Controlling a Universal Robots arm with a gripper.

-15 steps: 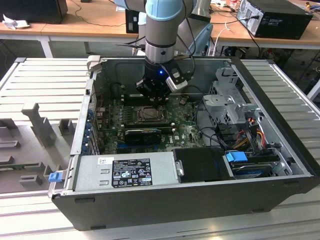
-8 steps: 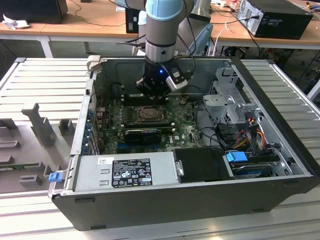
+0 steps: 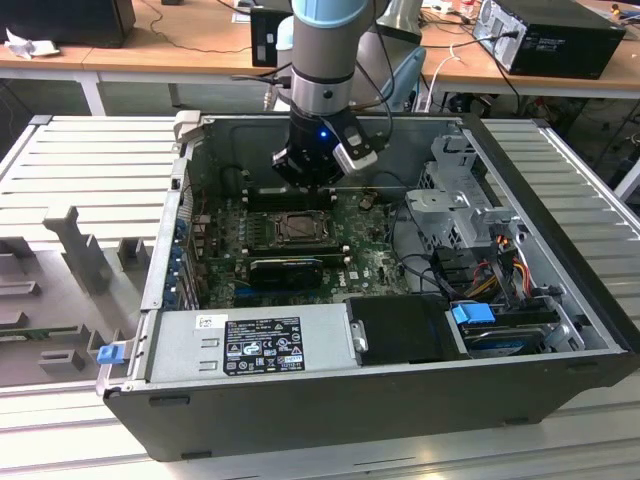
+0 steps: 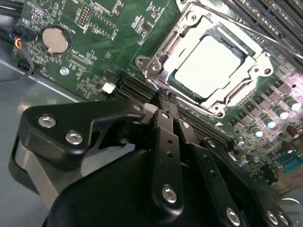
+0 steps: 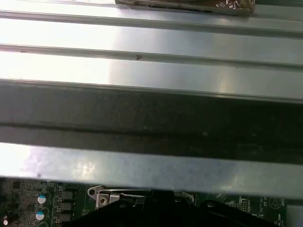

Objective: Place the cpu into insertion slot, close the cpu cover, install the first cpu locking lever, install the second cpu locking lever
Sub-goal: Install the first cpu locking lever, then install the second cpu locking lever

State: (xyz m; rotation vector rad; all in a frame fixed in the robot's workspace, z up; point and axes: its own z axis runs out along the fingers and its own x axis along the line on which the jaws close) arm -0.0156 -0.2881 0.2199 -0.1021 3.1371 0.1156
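Chip is seen seated in the socket under the cover in the second wrist view, with the tool pinched narrow, empty, beside the socket's edge. In the exterior view, the tool hangs just behind the socket. A slightly misaimed push could scrape the board.

Open computer case, perhaps a graphics card
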